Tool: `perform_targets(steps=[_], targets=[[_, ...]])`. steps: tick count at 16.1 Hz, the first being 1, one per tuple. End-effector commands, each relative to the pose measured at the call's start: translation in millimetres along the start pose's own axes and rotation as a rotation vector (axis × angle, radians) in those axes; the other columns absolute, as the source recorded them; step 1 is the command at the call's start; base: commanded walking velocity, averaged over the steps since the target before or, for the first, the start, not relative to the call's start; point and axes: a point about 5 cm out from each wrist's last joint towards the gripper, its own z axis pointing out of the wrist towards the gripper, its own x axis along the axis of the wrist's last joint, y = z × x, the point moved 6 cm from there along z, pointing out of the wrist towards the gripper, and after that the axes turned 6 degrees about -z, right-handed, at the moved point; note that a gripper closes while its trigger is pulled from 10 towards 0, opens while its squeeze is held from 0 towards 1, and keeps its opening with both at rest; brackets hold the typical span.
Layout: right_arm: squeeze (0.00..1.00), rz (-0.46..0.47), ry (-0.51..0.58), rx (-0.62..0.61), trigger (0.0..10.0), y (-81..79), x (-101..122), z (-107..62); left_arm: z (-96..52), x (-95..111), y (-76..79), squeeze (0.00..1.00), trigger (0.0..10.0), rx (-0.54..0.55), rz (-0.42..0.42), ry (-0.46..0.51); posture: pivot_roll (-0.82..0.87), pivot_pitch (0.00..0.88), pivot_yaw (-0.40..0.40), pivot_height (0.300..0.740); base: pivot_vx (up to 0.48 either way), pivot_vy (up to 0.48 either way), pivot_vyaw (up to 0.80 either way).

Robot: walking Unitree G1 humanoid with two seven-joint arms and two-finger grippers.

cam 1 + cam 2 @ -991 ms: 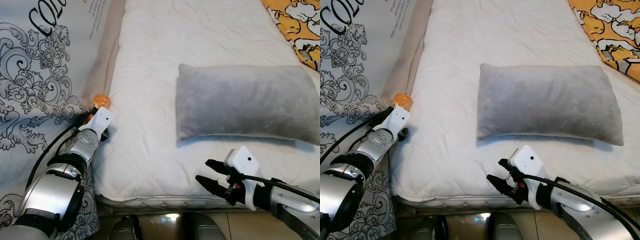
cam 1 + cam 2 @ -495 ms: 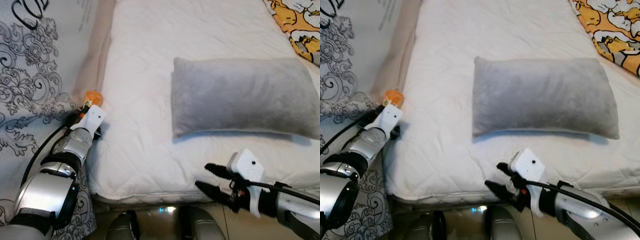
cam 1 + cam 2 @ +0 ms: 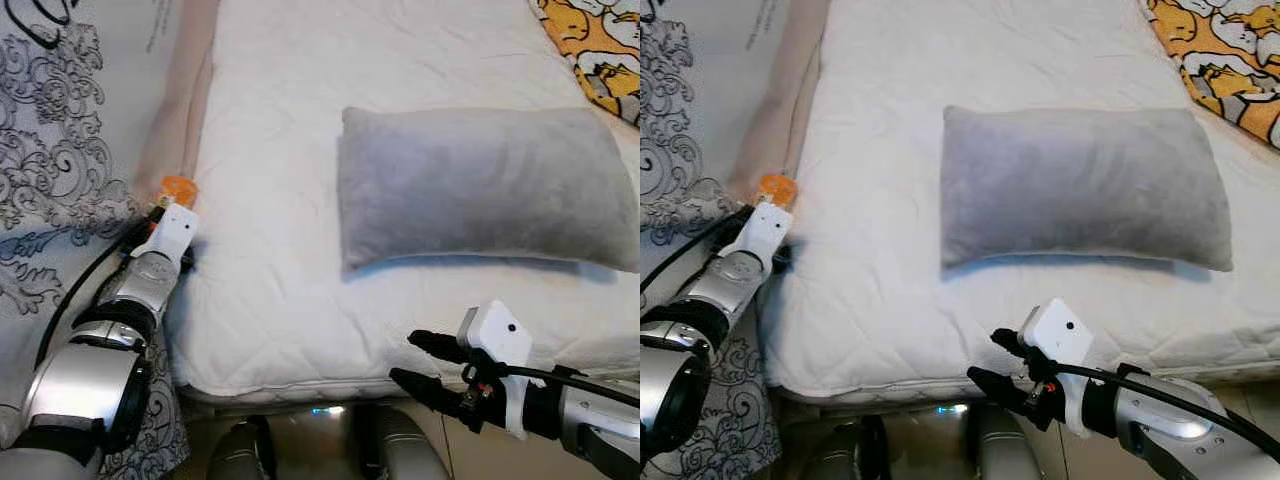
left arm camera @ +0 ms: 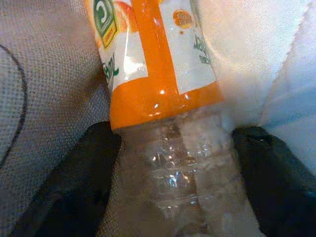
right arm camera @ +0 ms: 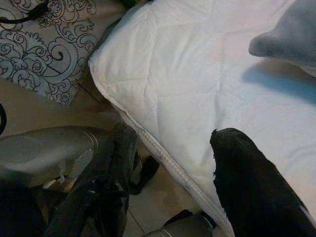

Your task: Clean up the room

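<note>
Plastic bottle [image 4: 163, 98] w/ orange label wedged beside the mattress [image 3: 300, 280], at its left edge. Left gripper [image 4: 173, 173] clamps its clear ribbed body (light, crushable, slick, so grip there, gently). Right gripper [image 3: 415, 362] hangs released near mattress's front edge.

Silver ribbed arms, black cables; white wrist blocks, black-fingered right hand [image 3: 412, 359]

Bright, even light; pillow [image 3: 480, 180] casts a soft shadow; wrist views slightly blurred.
</note>
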Motion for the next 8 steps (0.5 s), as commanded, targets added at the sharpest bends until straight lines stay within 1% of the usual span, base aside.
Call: perform_targets(steps=[1, 8], targets=[[0.0, 0.004, -0.004, 0.008, 10.0, -3.6, -0.1, -1.4, -0.9, -23.0, -3.0, 0.0, 0.0, -0.003, -0.005, -0.072, -0.28, 0.295, 0.007, 0.74, 0.0, 0.0, 0.0], [0.0, 0.009, -0.007, -0.009, 10.0, -1.4, -2.5, -1.4, -1.0, -24.9, -5.2, 0.0, 0.0, -0.009, -0.014, -0.076, -0.27, 0.256, 0.016, 0.74, 0.0, 0.0, 0.0]])
